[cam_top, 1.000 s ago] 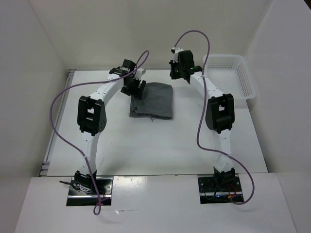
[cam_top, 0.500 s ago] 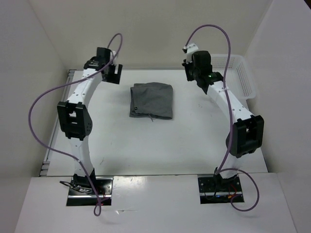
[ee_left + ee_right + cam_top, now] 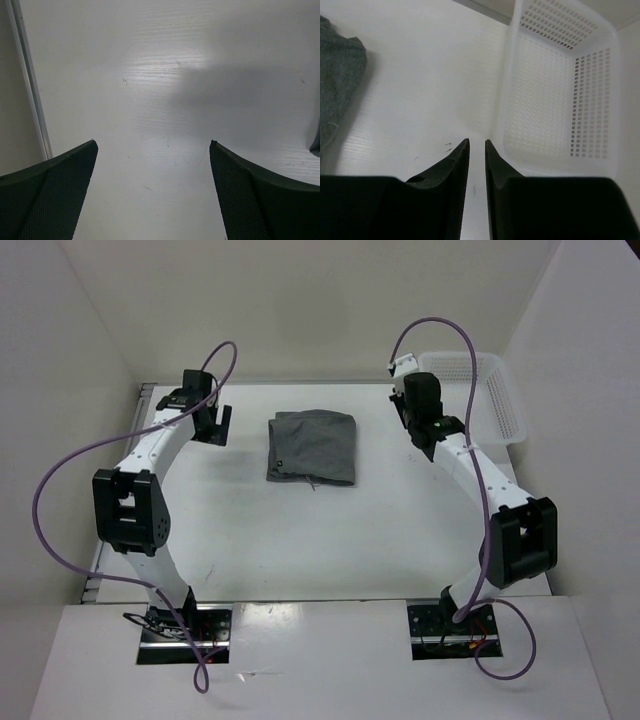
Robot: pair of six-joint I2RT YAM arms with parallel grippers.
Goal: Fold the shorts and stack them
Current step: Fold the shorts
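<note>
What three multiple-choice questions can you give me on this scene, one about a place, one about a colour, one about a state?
1. Where does the basket stand?
A) near left corner
B) far right corner of the table
C) between the arm bases

2. What colour are the shorts?
A) red
B) blue
C) grey

3. How is the left gripper?
A) wide open, holding nothing
B) shut on the shorts
C) shut on the basket rim

Answers:
1 B, the top view shows it at the far right.
2 C, the folded fabric is plain grey.
3 A, its wrist view shows the jaws far apart over bare table.
</note>
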